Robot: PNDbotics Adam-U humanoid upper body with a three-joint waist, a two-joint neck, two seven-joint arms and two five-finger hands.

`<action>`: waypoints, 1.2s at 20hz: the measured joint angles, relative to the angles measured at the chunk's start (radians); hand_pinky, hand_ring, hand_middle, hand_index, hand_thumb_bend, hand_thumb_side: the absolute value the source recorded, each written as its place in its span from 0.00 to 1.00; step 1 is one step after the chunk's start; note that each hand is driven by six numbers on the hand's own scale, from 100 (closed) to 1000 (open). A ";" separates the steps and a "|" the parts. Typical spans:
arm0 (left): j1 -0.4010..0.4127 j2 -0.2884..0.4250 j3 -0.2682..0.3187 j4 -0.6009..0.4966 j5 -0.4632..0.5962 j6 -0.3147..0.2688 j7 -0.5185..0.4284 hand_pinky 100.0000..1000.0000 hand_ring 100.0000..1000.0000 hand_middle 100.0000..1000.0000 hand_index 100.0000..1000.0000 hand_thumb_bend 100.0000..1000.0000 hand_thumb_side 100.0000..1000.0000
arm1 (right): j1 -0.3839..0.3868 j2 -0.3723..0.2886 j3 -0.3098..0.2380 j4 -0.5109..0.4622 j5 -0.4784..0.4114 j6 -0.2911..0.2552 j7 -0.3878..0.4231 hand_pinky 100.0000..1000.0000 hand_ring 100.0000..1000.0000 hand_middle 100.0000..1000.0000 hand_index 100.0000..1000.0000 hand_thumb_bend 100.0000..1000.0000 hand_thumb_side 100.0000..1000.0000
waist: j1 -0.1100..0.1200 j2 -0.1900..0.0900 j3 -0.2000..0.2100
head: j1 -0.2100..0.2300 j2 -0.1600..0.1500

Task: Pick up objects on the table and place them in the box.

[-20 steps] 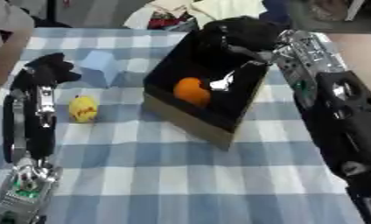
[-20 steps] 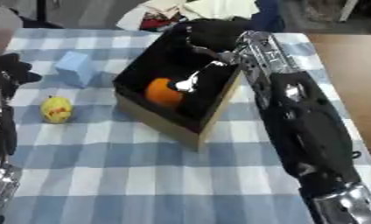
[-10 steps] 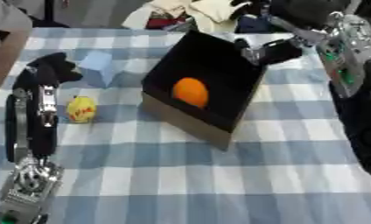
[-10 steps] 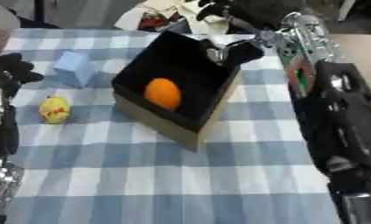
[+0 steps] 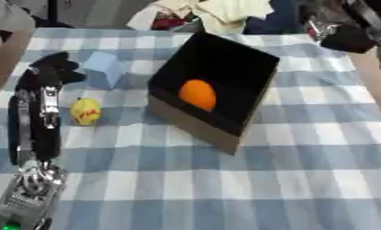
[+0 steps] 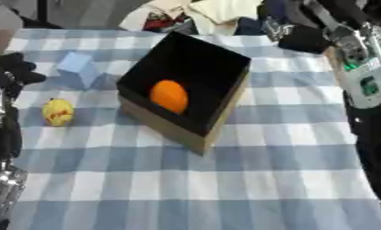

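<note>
A counter [image 5: 303, 179] covered in a blue-and-white checked cloth. On it sits an open black cardboard box [image 5: 213, 87]. Left of the box, apart from it, lie a small yellow round fruit [image 5: 85, 111] and a pale blue cube [image 5: 105, 69]. Crumpled cloths [image 5: 217, 11] lie at the far edge.

Stereo head cam pair, looking down, near; both share box [image 5: 213, 85] on checked table [image 5: 303, 170].

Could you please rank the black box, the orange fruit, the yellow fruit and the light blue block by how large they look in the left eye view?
1. black box
2. light blue block
3. orange fruit
4. yellow fruit

The block and orange fruit look close, so that order is unsure.
</note>
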 measured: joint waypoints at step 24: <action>0.093 0.377 0.042 0.000 -0.324 0.193 0.149 0.68 0.68 0.66 0.84 0.01 0.95 | 0.158 -0.055 -0.083 -0.178 -0.396 0.084 0.039 0.92 0.94 0.79 0.86 0.00 0.69 | 0.003 -0.006 -0.005 | 0.007 0.025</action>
